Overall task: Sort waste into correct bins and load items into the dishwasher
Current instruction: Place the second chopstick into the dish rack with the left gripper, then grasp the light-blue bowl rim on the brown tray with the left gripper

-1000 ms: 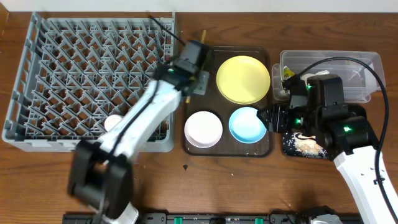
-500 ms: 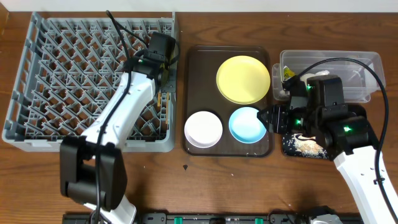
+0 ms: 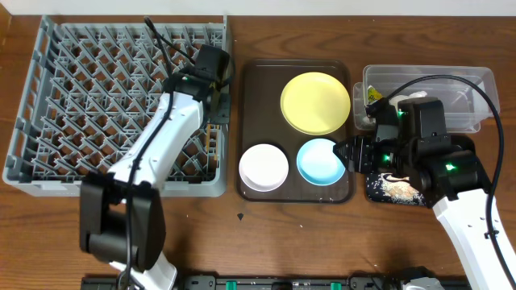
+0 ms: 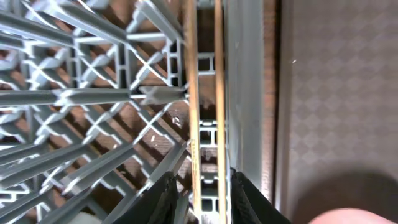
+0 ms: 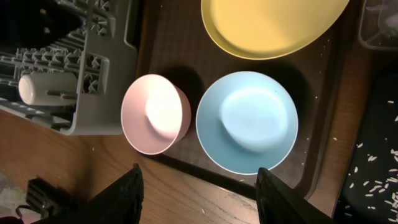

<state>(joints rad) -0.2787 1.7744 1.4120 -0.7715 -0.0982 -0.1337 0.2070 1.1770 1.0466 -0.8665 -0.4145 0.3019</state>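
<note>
Left tool (image 3: 216, 101) has swung off the brown tray (image 3: 251, 76) to the right edge of the dish rack (image 3: 48, 173).
Overhead: the right tool (image 3: 348, 153) hangs right of the rack, by the light blue bowl (image 3: 321, 161). Left wrist: fingers parted, released, either side of the chopsticks (image 4: 190, 93) lying along the rack's right wall. Right wrist: jaws wide, empty; the white cup (image 5: 37, 87) lies inside the rack.
</note>
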